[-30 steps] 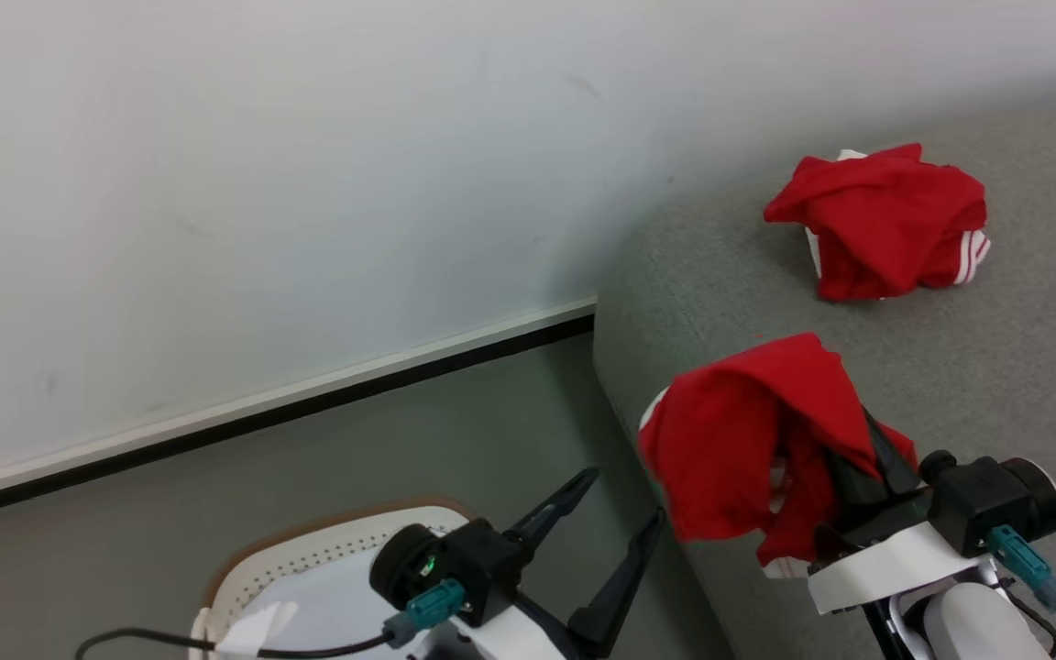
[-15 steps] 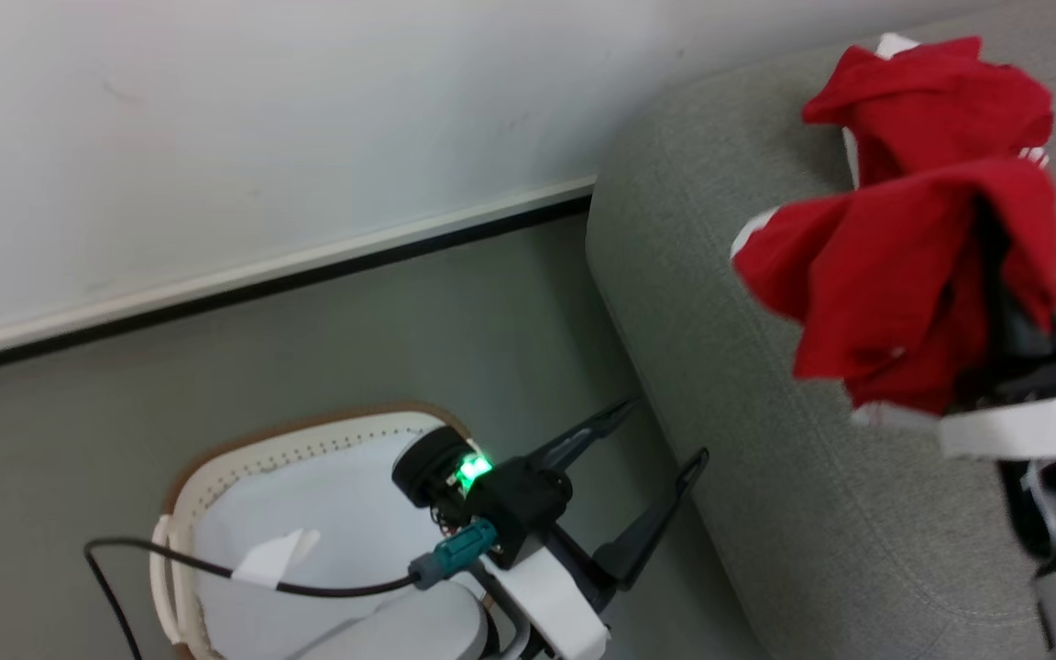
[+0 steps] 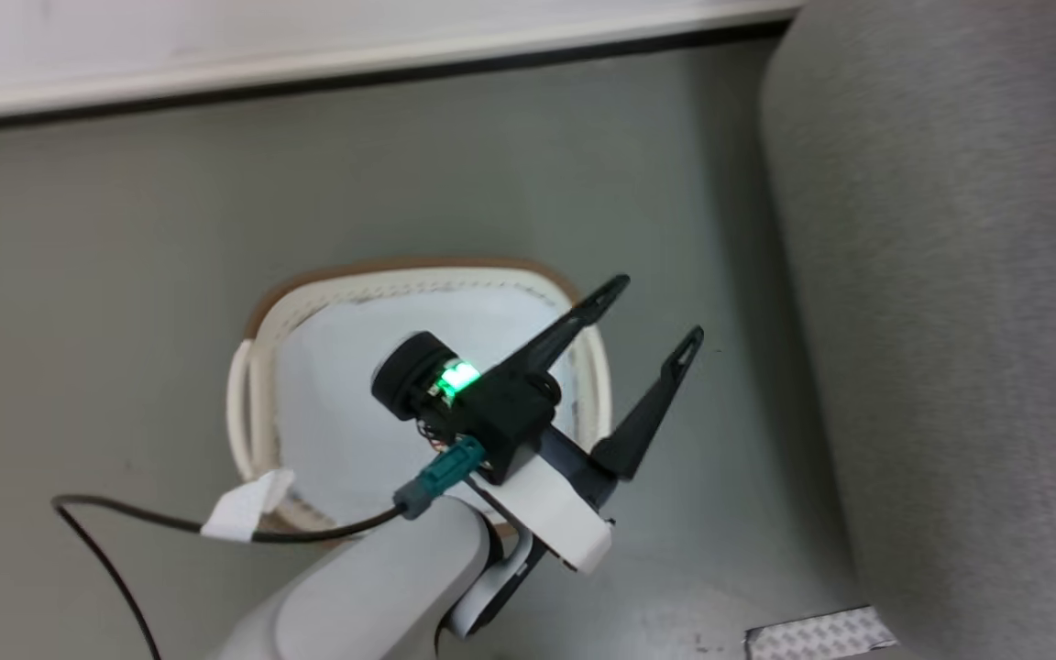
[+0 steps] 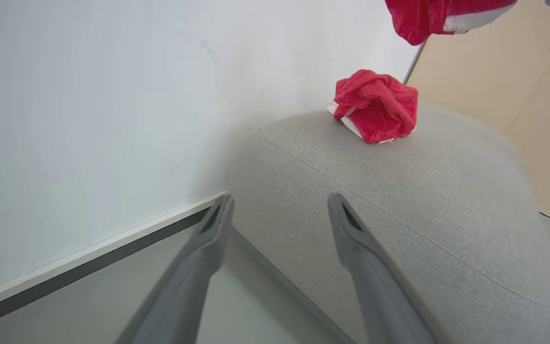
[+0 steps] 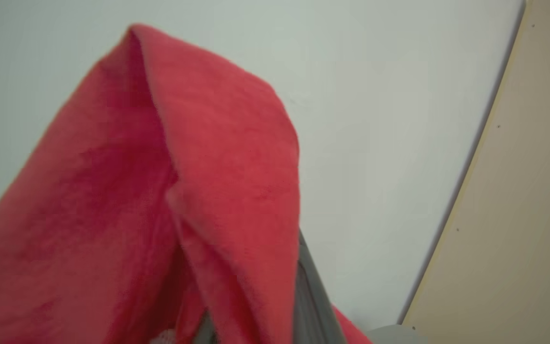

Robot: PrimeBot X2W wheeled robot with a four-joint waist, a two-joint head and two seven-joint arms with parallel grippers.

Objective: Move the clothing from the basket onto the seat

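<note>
One garment (image 5: 160, 191) drapes the right gripper (image 5: 304, 267).

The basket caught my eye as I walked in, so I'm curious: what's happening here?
The robot is emptying the basket onto the grey seat. One garment lies crumpled on the seat. The right end effector is shut on the second garment, held in the air. The left end effector hangs open by the basket's rim, empty. No red shows in the basket's visible part.
</note>
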